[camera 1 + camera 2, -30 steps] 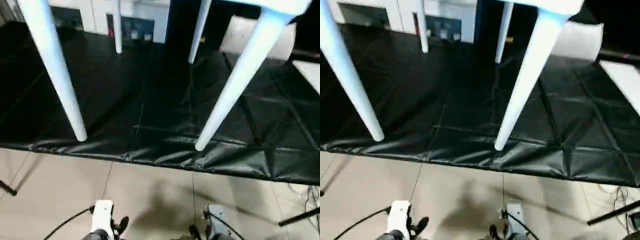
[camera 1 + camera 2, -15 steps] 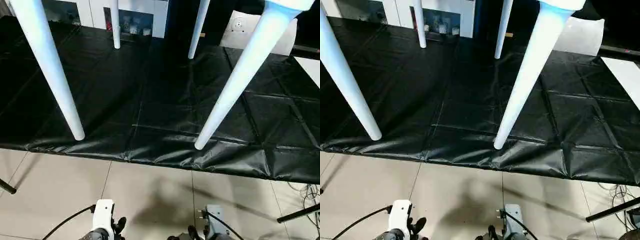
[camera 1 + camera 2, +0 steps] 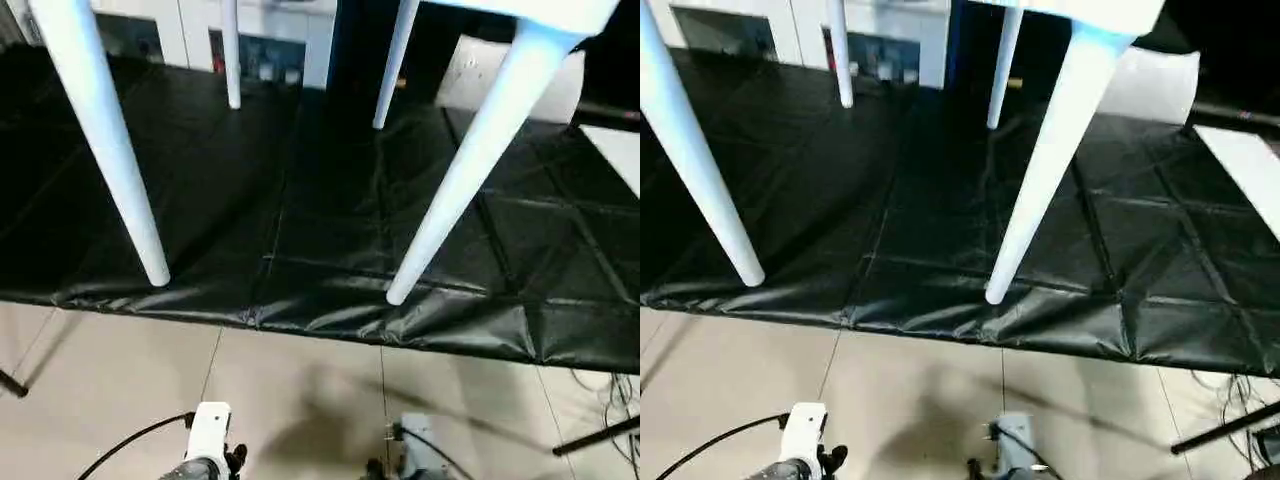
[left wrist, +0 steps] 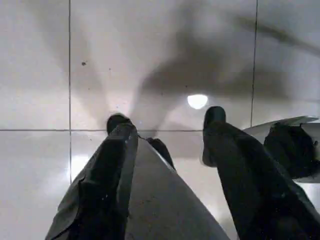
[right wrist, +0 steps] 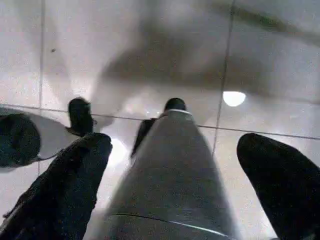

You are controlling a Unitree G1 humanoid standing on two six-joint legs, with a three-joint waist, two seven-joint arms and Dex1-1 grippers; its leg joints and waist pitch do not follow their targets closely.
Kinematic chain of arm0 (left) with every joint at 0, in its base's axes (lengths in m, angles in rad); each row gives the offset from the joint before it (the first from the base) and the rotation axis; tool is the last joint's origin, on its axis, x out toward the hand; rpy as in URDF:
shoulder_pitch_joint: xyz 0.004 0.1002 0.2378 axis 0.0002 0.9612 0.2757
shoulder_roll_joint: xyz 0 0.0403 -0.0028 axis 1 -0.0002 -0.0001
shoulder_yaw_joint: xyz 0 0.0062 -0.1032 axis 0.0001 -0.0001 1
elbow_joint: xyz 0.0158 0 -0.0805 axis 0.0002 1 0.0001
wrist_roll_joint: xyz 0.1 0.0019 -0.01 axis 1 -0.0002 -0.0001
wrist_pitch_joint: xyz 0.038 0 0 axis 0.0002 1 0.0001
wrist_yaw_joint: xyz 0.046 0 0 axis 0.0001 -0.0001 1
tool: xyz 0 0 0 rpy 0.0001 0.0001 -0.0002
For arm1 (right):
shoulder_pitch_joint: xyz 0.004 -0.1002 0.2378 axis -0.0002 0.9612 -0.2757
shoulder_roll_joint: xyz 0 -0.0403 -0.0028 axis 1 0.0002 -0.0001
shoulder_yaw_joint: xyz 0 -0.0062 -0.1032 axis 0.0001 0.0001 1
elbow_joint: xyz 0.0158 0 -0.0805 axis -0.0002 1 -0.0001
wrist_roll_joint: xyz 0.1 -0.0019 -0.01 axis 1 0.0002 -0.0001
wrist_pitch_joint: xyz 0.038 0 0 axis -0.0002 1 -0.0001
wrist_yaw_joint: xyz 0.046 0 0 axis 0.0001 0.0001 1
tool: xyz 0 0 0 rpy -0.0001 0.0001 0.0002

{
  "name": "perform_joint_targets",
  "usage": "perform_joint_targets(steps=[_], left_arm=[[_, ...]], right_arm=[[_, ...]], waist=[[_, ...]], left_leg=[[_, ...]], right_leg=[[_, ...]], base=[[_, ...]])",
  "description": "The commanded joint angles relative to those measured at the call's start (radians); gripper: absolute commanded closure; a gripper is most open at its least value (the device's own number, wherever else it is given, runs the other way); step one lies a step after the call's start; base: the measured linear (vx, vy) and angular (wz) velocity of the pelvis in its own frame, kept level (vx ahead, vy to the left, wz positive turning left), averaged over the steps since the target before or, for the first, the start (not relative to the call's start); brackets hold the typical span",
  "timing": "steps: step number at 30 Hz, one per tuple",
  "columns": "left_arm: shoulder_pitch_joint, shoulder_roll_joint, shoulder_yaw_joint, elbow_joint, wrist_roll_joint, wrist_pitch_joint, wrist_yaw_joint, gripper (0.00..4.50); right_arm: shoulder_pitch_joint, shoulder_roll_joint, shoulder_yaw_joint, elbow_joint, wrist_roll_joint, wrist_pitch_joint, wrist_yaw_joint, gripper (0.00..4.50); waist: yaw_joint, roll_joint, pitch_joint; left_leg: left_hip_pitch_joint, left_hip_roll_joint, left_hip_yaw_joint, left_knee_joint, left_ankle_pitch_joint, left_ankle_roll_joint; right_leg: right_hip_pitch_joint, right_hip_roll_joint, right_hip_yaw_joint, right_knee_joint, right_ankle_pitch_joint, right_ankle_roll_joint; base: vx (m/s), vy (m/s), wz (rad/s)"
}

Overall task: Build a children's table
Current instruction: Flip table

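The children's table stands upright on a black mat [image 3: 320,200], with a corner of its white tabletop [image 3: 540,10] at the top edge. Its two near legs [image 3: 110,150] [image 3: 470,160] slant down to the mat's front edge. The two far legs [image 3: 231,55] [image 3: 395,65] stand at the back. My arms hang low over the tiled floor in front of the mat, away from the table. In the left wrist view my left gripper [image 4: 165,122] is open and empty. My right gripper [image 5: 175,145] is open too, holding nothing.
White glass-door cabinets [image 3: 270,20] line the back. A flat white sheet with a small mark [image 3: 470,70] leans behind the table, and another white panel [image 3: 620,150] lies at the right. A black stand foot [image 3: 595,435] and cables [image 3: 130,450] cross the tiled floor.
The whole picture has shifted and tilted slightly as the camera moved. The table stands where it was and my arms stay low.
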Motion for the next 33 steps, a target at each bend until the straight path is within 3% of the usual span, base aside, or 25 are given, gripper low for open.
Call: perform_joint_targets(steps=[1,10,16,25,33], left_arm=[[0.035,-0.024,-0.006,0.049,0.006,0.016,0.003,1.90],[0.035,-0.024,-0.006,0.049,0.006,0.016,0.003,1.90],[0.035,-0.024,-0.006,0.049,0.006,0.016,0.003,1.90],[0.035,-0.024,-0.006,0.049,0.006,0.016,0.003,1.90],[0.035,-0.024,-0.006,0.049,0.006,0.016,0.003,1.90]], right_arm=[[0.020,-0.006,0.003,0.029,-0.005,0.015,-0.002,0.00],[0.020,-0.006,0.003,0.029,-0.005,0.015,-0.002,0.00],[0.020,-0.006,0.003,0.029,-0.005,0.015,-0.002,0.00],[0.020,-0.006,0.003,0.029,-0.005,0.015,-0.002,0.00],[0.020,-0.006,0.003,0.029,-0.005,0.015,-0.002,0.00]], waist=[[0.005,0.013,-0.025],[0.006,0.013,-0.029],[0.006,0.013,-0.026],[0.005,0.013,-0.026],[0.005,0.013,-0.023]], left_leg=[[-0.004,0.104,-0.037,-0.095,-0.151,0.046],[-0.006,0.104,-0.036,-0.096,-0.126,0.053],[-0.006,0.106,-0.038,-0.100,-0.163,0.040],[-0.007,0.105,-0.036,-0.100,-0.151,0.043],[-0.007,0.106,-0.039,-0.104,-0.180,0.032]], right_leg=[[0.026,-0.116,0.084,-0.079,-0.118,-0.260],[0.026,-0.112,0.083,-0.075,-0.077,-0.261],[0.024,-0.114,0.084,-0.083,-0.136,-0.250],[0.023,-0.113,0.084,-0.081,-0.109,-0.254],[0.021,-0.115,0.086,-0.087,-0.159,-0.241]], base=[[0.000,0.000,0.00],[0.000,0.000,0.00],[0.000,0.000,0.00],[0.000,0.000,0.00],[0.000,0.000,0.00]])
